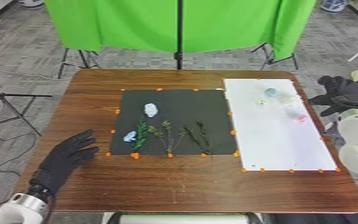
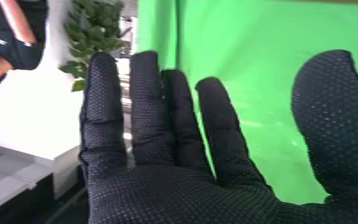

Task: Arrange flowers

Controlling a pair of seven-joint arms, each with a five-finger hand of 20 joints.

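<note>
Spread and empty, the right robot hand [image 1: 340, 92] hangs at two o'clock of the table [image 1: 193, 186], presumably handy for the pale blossoms [image 1: 270, 92]; the left robot hand [image 1: 62, 159], loosely spread at nine, seemingly leaves the sprigs [image 1: 142, 132] arranging room.

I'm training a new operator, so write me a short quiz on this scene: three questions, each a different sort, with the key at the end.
1. True or false: the small pink flower lies on the long white sheet.
2. Multiple choice: what colour is the sheet under the leafy green stem?
A) white
B) black
C) red
3. Fill in one word, open or shut: the left robot hand, in a black fabric glove, is ____.

Key: 1 true; 2 B; 3 open.
</note>
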